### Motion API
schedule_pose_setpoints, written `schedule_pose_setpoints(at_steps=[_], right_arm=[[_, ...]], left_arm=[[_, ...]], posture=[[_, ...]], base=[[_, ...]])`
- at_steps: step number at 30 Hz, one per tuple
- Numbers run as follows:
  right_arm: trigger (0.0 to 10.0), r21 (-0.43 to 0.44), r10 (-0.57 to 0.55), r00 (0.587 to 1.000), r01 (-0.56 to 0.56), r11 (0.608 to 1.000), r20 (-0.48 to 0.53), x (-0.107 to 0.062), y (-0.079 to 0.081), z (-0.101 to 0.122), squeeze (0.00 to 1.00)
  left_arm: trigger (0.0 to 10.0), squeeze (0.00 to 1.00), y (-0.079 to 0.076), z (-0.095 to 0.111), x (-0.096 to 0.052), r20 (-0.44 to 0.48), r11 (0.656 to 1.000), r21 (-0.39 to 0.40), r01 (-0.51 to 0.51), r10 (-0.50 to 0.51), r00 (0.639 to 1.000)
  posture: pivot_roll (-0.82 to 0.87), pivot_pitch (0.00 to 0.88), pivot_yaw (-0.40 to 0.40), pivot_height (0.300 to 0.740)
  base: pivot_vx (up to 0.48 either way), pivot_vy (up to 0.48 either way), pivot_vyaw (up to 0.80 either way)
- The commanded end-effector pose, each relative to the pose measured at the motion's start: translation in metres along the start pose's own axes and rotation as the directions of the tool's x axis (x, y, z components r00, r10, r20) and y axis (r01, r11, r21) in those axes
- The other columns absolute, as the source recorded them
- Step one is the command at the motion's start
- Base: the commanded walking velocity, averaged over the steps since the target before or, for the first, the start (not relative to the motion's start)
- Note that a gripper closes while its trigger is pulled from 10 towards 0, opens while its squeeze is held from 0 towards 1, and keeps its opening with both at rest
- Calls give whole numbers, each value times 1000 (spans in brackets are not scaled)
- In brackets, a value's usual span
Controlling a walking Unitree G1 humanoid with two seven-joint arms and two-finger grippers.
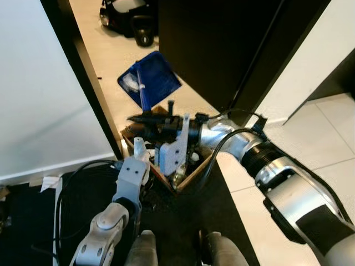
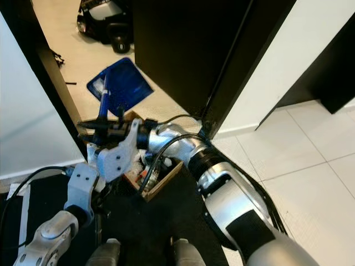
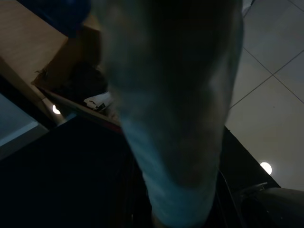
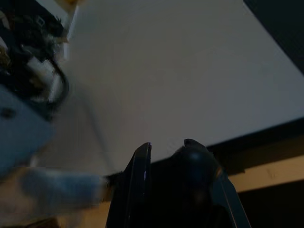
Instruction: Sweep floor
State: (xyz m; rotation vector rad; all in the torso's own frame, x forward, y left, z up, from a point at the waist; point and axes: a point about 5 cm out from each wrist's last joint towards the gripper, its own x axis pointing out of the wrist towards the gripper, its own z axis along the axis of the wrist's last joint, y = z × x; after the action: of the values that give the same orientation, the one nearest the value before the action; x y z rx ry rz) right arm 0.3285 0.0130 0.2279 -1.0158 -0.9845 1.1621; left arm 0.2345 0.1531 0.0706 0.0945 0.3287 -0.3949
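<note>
Tight gap between dark frames, open tile to the right

The cardboard box [image 1: 186, 166] of clutter sits wedged between the black post [image 1: 83, 72] and the dark cabinet [image 1: 222, 50], with the blue dustpan [image 1: 148, 80] raised above it. The right arm [image 1: 288, 188] crosses over the box. Pale floor tiles [image 1: 327, 138] on the robot's right lie open.

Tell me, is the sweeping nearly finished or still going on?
It looks like the emptying stage. A blue dustpan is held tilted above a cardboard box that already holds scraps. The right gripper reaches across at the dustpan's handle; the left gripper sits by the box. Whether the floor elsewhere needs more sweeping can't be told from here.
</note>
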Motion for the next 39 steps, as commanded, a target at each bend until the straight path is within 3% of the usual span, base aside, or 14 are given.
schedule_pose_setpoints(at_steps=[1, 3, 5, 7, 12, 15, 19, 26, 28, 31, 33, 36, 37, 39], right_arm=[[10000, -68, -125, 990, 120, 990, -65, -9, -40, -9, 0], [10000, -68, -122, 990, 118, 991, -66, -10, -39, -9, 0], [10000, -11, -22, 999, 23, 1000, 37, -4, 1, 4, 0], [10000, -2, 10, 997, -10, 1000, 77, -2, 13, 9, 0], [10000, -63, -122, 992, 120, 991, -28, -4, -36, -4, 0], [10000, -65, -145, 989, 143, 988, -21, -2, -42, -2, 0], [10000, -9, -1, 993, 2, 1000, 120, 6, 15, 17, 0], [10000, -82, -178, 984, 176, 981, -28, -2, -50, -3, 0], [10000, -63, -189, 982, 188, 980, -15, 0, -45, -1, 0], [10000, -12, -91, 994, 92, 996, 68, 6, -3, 10, 0], [10000, -10, -97, 993, 98, 995, 61, 5, -3, 10, 0], [10000, -36, -231, 972, 230, 973, -45, -2, -41, -4, 0], [10000, -46, -365, 923, 362, 931, -122, -10, -70, -12, 0], [10000, -21, -418, 897, 419, 908, -144, -11, -75, -14, 0]], left_arm=[[10000, 0, -17, -5, 4, -3, 994, -48, 95, -95, 995], [10000, 0, -17, -5, 4, -3, 994, -47, 97, -97, 995], [10000, 0, -17, -6, 4, -5, 994, -47, 97, -97, 995], [10000, 0, -17, -6, 4, -6, 994, -47, 97, -97, 995], [10000, 0, -18, -5, 5, -3, 994, -47, 102, -102, 995], [10000, 0, -18, -5, 5, -5, 994, -44, 104, -104, 995], [10000, 0, -18, -6, 4, -6, 994, -49, 95, -96, 995], [10000, 0, -19, -7, 4, -10, 994, -48, 102, -103, 995], [10000, 0, -19, -7, 4, -10, 993, -48, 103, -104, 995], [10000, 0, -20, -7, 5, -7, 993, -50, 103, -104, 995], [10000, 0, -20, -6, 4, -6, 993, -50, 104, -104, 995], [10000, 0, -19, -6, 4, -7, 993, -49, 104, -105, 994], [10000, 0, -19, -7, 4, -10, 993, -47, 106, -106, 994], [10000, 0, -19, -8, 4, -11, 993, -46, 106, -107, 994]], posture=[[127, 147, -57, 740], [127, 147, -57, 740], [127, 144, -55, 740], [129, 146, -54, 740], [128, 148, -53, 740], [132, 150, -58, 740], [142, 155, -62, 740], [130, 157, -59, 740], [130, 157, -62, 740], [135, 162, -58, 740], [135, 164, -57, 740], [132, 165, -55, 740], [128, 163, -56, 740], [128, 161, -59, 740]], base=[[0, 0, 0], [0, 0, 0], [0, 0, 0], [0, 0, 0], [0, 0, 0], [0, 0, 0], [0, 0, 0], [0, 0, 0], [0, 0, 0], [0, 0, 0], [0, 0, 0], [0, 0, 0], [0, 0, 0], [0, 0, 0]])
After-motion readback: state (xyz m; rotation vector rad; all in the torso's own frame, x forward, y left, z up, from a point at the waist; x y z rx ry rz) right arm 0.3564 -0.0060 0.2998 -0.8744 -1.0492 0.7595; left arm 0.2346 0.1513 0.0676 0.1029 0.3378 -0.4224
